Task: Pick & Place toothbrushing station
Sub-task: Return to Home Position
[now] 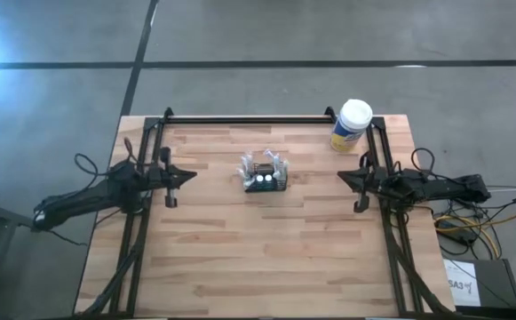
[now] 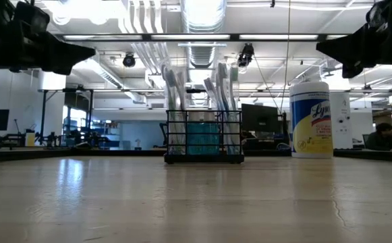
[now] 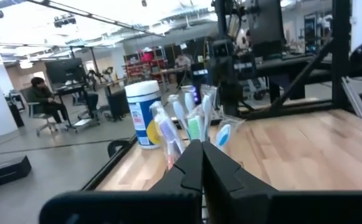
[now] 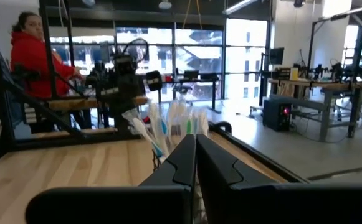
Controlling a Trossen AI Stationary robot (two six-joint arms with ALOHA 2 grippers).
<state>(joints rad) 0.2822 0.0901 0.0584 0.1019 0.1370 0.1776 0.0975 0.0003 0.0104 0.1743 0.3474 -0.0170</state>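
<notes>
Looking straight down, the left claw (image 1: pixel 189 175) and the right claw (image 1: pixel 345 176) hang over opposite sides of the desk (image 1: pixel 266 258), their tips turned toward each other. The toothbrushing station (image 1: pixel 265 181) sits on the wood roughly midway between them, well apart from both, with toothbrushes (image 1: pixel 262 164) standing in it. A yellow canister (image 1: pixel 352 125) with a white lid stands beyond the right claw, near the desk's far corner.

From desk height, both claws are raised clear of the surface. The black slatted station stands upright between and below them, brush heads rising above its rim. The canister stands apart from it on the right claw's side.

Past the left wrist, that claw's two fingers (image 3: pixel 187 169) meet tip to tip, holding nothing. The brushes show straight ahead of it and the canister farther off. A seated person (image 3: pixel 43 99) is in the room behind.

Past the right wrist, that claw is likewise pressed together and empty, with the brushes directly ahead. A person in red (image 4: pixel 34 50) is beyond the desk.
</notes>
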